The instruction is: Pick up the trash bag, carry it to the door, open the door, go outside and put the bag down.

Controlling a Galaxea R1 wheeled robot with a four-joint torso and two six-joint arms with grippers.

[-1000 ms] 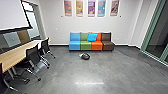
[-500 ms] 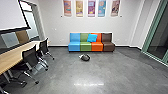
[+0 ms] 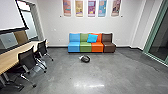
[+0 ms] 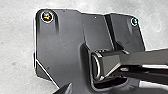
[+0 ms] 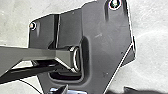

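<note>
- The trash bag (image 3: 85, 59) is a dark, rounded lump on the floor (image 3: 120, 75), out in front of the sofa and apart from it. A pale patch shows at one side; I can't make out its knot or folds.
- How either tool stands, spread or pressed together, I can't tell from here.
- Behind the bag, the sofa (image 3: 86, 47) runs blue, green, orange and brown, its back toward the wall (image 3: 130, 27). A bright blue cushion (image 3: 92, 38) leans over the green and orange seats, hiding part of their backs.
- Bare floor lies between the robot and the bag, with a glare near the front, and opens wide on the robot's right. A thin dark line crosses it there; crack or cord, I can't say.
- On the left, black chairs (image 3: 27, 60) stand beside a long table (image 3: 15, 56), wheeled legs poking into the room and overlapping. The table's near end is cut off.
- Left, a white screen (image 3: 10, 15) is cut off too, as are the tops of the wall pictures (image 3: 91, 8).
- At far right is a green-framed glass panel (image 3: 161, 41), too dark to see through clearly.
</note>
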